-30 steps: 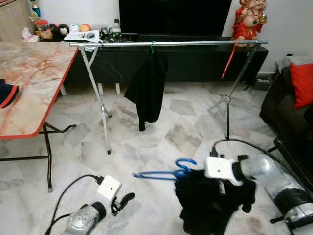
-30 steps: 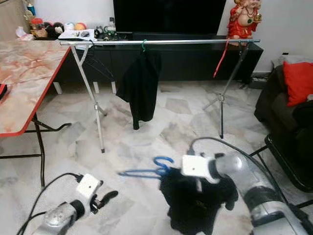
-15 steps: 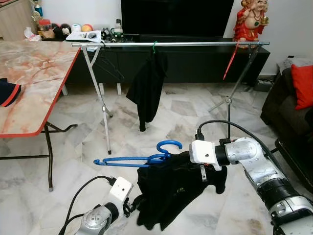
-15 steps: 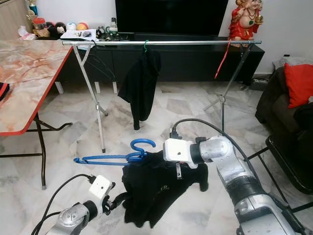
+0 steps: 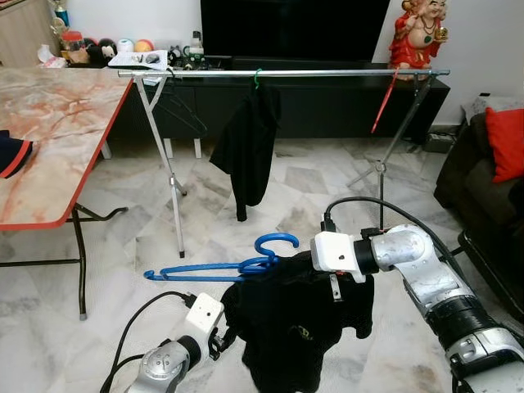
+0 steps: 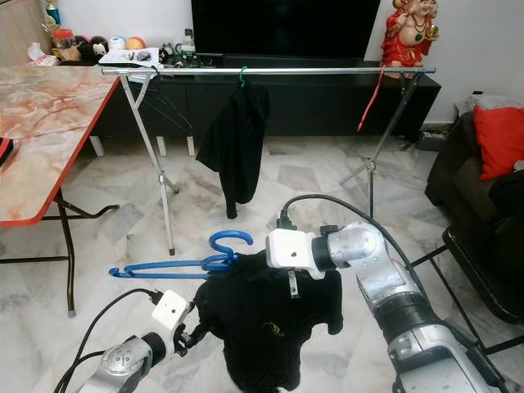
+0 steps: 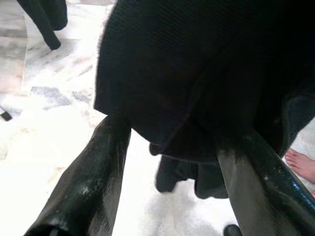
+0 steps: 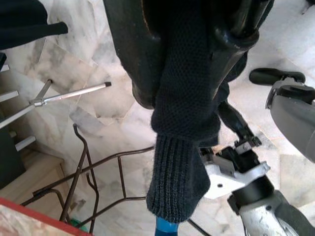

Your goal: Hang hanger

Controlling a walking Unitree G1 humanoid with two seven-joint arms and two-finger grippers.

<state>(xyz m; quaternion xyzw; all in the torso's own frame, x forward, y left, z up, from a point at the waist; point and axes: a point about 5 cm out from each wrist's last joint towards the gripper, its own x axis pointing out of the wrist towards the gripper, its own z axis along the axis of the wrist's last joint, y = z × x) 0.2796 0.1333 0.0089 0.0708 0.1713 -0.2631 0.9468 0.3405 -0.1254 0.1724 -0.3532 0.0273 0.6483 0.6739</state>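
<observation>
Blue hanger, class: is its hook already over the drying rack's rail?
No. The blue hanger sits low above the floor, well below the rail.

A: What occupies the left side of the room?
B: A marble-pattern table with a red edge and dark metal legs.

A: What stands along the back wall?
B: A black TV on a dark low cabinet, with a red-robed figurine at its right end.

A: The right side?
B: A dark sofa bearing a red cushion.

Right pincer clamped, raised; left pincer spread, low.
</observation>
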